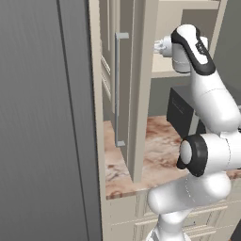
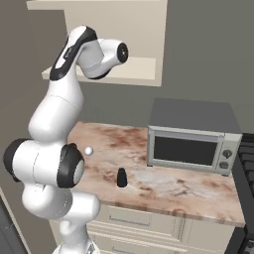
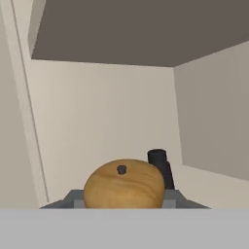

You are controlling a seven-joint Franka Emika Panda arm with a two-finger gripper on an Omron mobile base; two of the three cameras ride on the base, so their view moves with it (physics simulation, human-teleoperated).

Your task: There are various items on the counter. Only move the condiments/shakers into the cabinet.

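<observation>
A white robot arm reaches into the open cream cabinet (image 2: 130, 70) above the marbled counter (image 2: 163, 186), its gripper (image 3: 124, 200) pinching a golden-tan wooden shaker (image 3: 124, 185) just above the shelf; a black shaker (image 3: 160, 165) stands on the shelf right behind it, near the back corner. Another black shaker (image 2: 121, 177) waits on the counter, left of the grey microwave (image 2: 191, 136). The cabinet door (image 1: 123, 84), with its long metal bar handle (image 1: 117, 89), stands swung open. No lettering is legible.
</observation>
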